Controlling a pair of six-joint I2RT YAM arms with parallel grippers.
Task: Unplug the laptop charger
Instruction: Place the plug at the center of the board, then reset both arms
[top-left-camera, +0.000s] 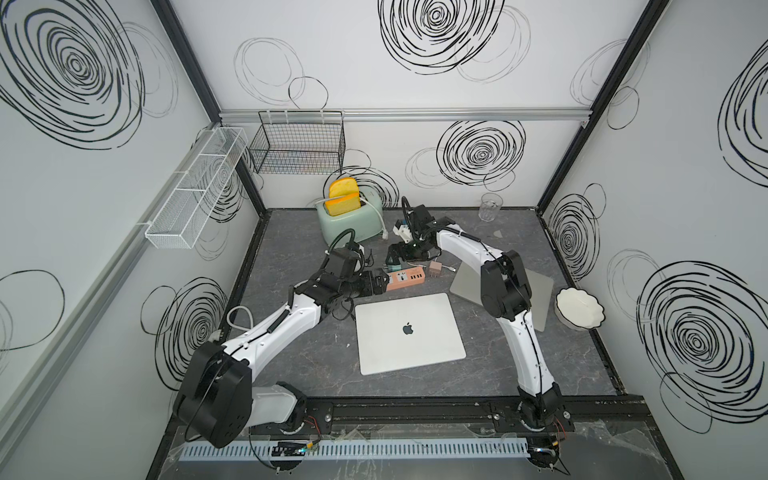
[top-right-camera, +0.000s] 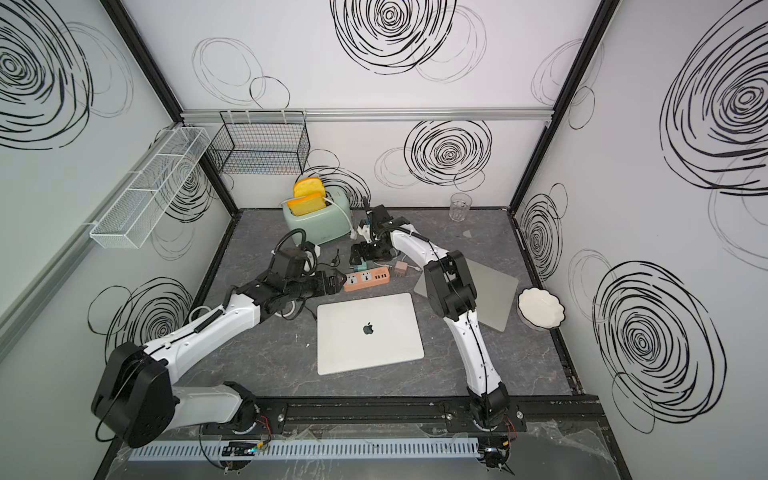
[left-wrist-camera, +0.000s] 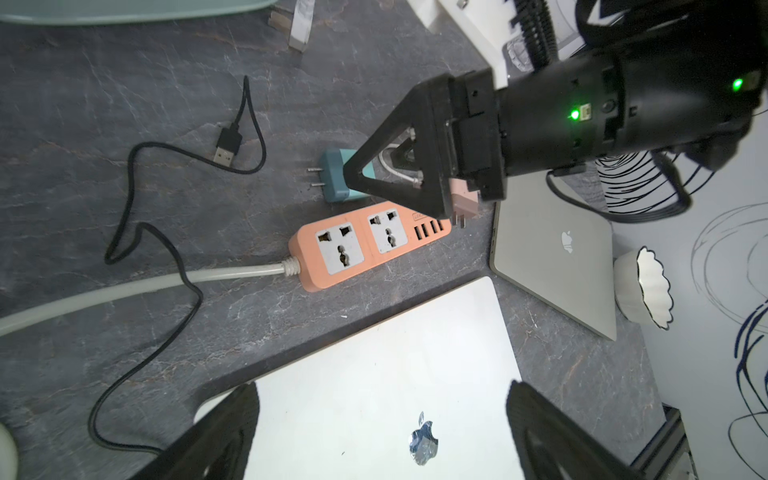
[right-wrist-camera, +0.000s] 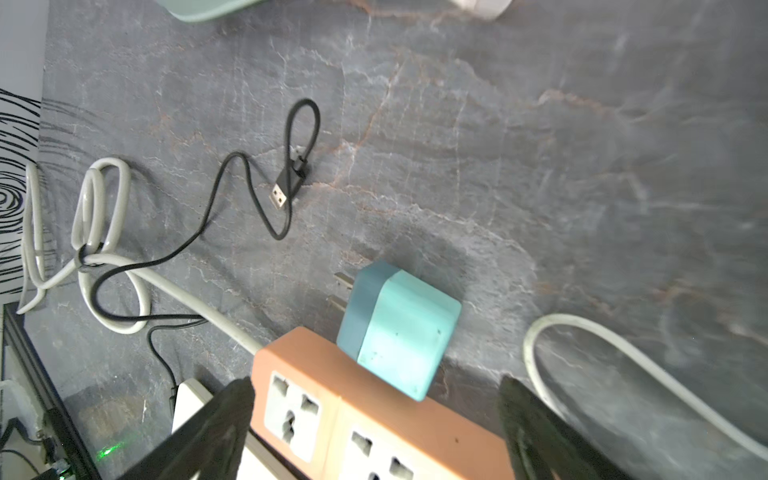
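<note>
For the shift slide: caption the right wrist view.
Teal charger lies unplugged beside the orange power strip, prongs bare; right gripper open above.

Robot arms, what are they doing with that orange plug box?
They are unplugging a charger. The teal charger lies on the table beside the orange power strip, prongs bare, and both strip sockets are empty. The right end effector hangs open just above the charger, holding nothing. The left end effector is open too, by the strip's cord end.
</note>
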